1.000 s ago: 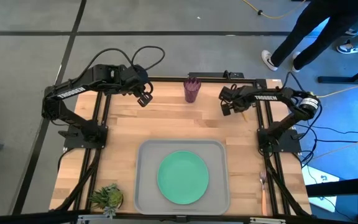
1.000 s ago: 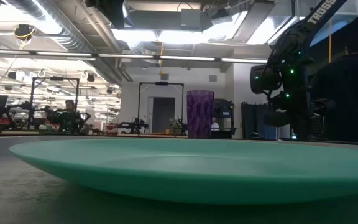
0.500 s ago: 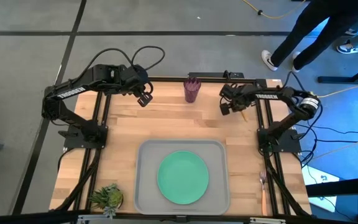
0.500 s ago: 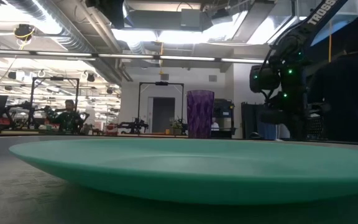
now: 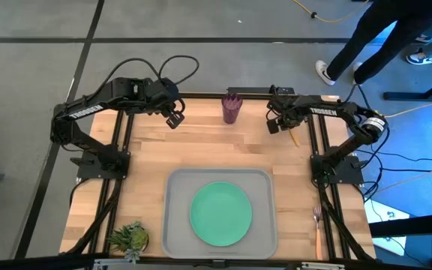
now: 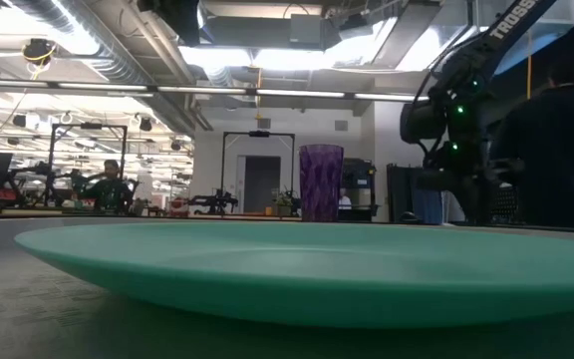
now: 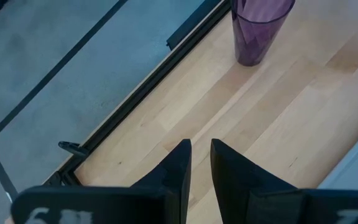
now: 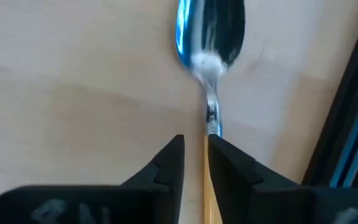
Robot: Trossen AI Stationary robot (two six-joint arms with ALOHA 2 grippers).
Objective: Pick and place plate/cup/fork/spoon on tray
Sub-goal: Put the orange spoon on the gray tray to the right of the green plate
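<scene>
Right tool point(image 8: 194, 152) over the spoon point(image 8: 210, 37) near the table's far-right edge — fingers slightly apart, not clamped.

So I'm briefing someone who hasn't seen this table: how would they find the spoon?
Start at the wooden table and go to its far right corner, beyond the grey tray. The spoon lies flat on the wood there, right under the right gripper. Its oval silver bowl sets it apart from the tined fork, which lies at the near right edge.
</scene>
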